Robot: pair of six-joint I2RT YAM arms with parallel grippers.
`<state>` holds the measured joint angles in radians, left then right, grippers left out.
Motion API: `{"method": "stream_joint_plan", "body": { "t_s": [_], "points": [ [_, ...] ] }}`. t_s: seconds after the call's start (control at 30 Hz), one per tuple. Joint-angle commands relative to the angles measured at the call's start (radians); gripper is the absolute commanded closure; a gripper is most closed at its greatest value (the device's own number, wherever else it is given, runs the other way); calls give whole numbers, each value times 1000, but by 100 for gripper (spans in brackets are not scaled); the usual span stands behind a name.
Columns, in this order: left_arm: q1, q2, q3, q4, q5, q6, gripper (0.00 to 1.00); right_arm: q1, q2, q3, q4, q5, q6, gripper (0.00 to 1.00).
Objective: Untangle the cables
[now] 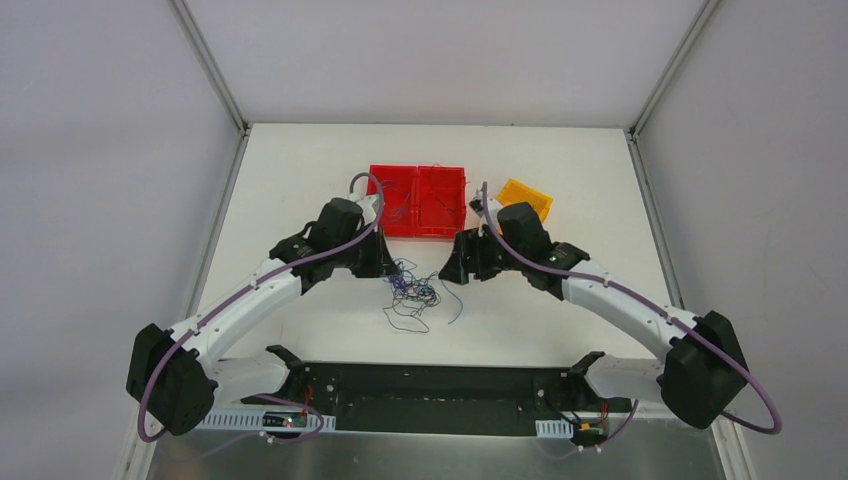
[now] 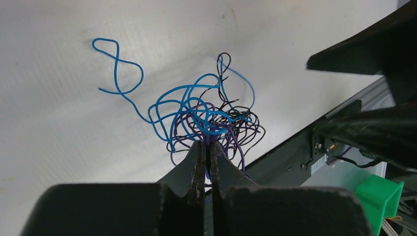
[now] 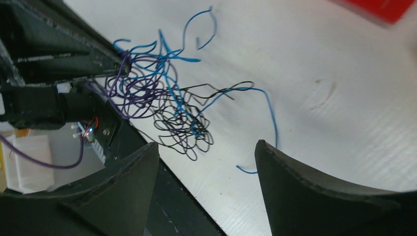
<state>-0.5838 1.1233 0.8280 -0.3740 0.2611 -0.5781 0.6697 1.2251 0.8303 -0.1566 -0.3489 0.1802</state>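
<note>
Left wrist view: the left pincer (image 2: pixel 206 145) is pressed shut on the cables (image 2: pixel 201 115), with a purple strand or two pinched between its tips; the rest of the knot fans out just beyond those tips, blue loops wound through black and purple; one blue figure-eight trails off to the far left of the fingers over the table (image 2: pixel 59 137). From above, the bundle lies between the two pincers, nearer the left one. In the right wrist view the right pincer (image 3: pixel 206 144) gapes wide and holds nothing; the tangle sits ahead of it and to the left of its fingers, and a lone blue strand curves down close to the right finger.

By my reading the work is barely under way; one end is anchored, no wire looks pulled clear of the knot, and nearly all the separating is left.

Beyond both pincers stands a red tray (image 1: pixel 417 172) of two compartments; faint dark lines in it may be wires, too small to tell. Just past the right pincer an orange bin (image 1: pixel 530 195) peeks out; its contents cannot be made out.
</note>
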Motion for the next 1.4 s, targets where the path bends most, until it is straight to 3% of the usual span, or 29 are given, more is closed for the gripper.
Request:
{"method": "stream_joint_plan", "body": {
  "t_s": [0.0,0.17,0.47,0.77,0.9,1.0,1.37],
  "points": [
    [-13,-8,21,136,159,25,100,77,-34,-33,143,-69,-6,23],
    [-16,-10,26,179,251,38,100,113,-59,-79,182,-101,-41,17],
    [-16,-16,31,184,240,44,100,130,-53,-64,162,-134,-47,47],
    [-16,-44,19,184,182,46,100,158,-50,-70,127,-102,-30,42],
    [-16,-51,12,184,150,40,100,174,-65,-97,120,39,35,28],
    [-16,-60,5,184,131,37,100,176,-110,-156,164,163,126,24],
    [-16,-65,-6,202,132,24,100,204,-107,-256,388,120,324,43]
  ]
}}
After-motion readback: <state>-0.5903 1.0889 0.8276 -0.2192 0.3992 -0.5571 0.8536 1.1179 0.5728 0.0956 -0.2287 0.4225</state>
